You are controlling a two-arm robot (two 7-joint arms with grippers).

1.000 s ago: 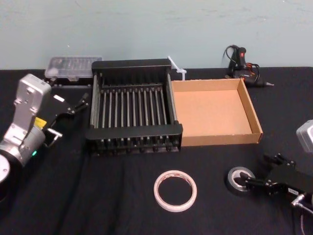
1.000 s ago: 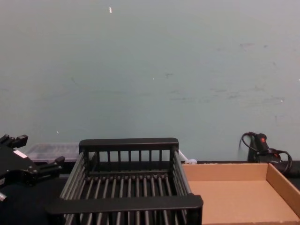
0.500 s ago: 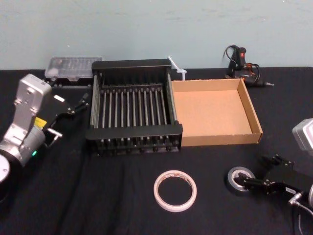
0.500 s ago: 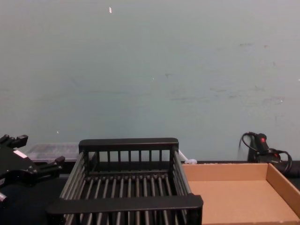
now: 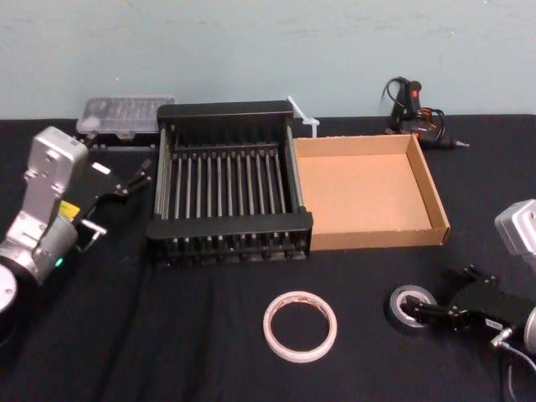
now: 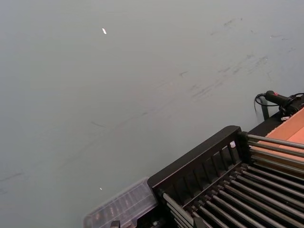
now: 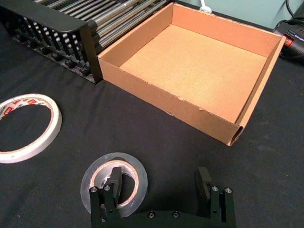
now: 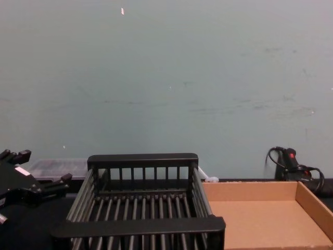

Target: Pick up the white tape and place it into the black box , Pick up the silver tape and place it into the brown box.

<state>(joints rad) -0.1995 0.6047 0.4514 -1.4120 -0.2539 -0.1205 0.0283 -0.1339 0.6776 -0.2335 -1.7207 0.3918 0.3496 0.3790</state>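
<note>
head view: the silver tape point(image 5: 395, 306) lies flat on the black surface point(image 5: 167, 335) near the front right, in front of the cardboard tray point(image 5: 377, 239) and well apart from it. the right hand point(image 5: 436, 294) is low beside the roll, fingers spread apart and gripping nothing; one finger reaches over the roll. the white tape point(image 5: 269, 328) lies flat to the left of the silver roll, in front of the black basket point(image 5: 230, 224). basket and tray stand side by side, touching, both with nothing in them. the left hand point(image 5: 134, 177) hangs just left of the basket, fingers apart and gripping nothing. at the basket's back left sits a clear plastic case point(image 5: 126, 113) and, behind the tray, a black corded tool point(image 5: 406, 99).

left wrist view: the basket's far rim, the clear case below it, an edge of the tray and the corded tool against the pale wall.

right wrist view: one finger point(image 7: 114, 183) stands in the hole of the silver roll, the other beyond the roll's outer edge; whether either touches it i cannot tell. the white roll lies off to one side, the tray beyond.

chest view: the left hand is beside the basket's left side, its fingers spread; the tray is on the basket's right.
</note>
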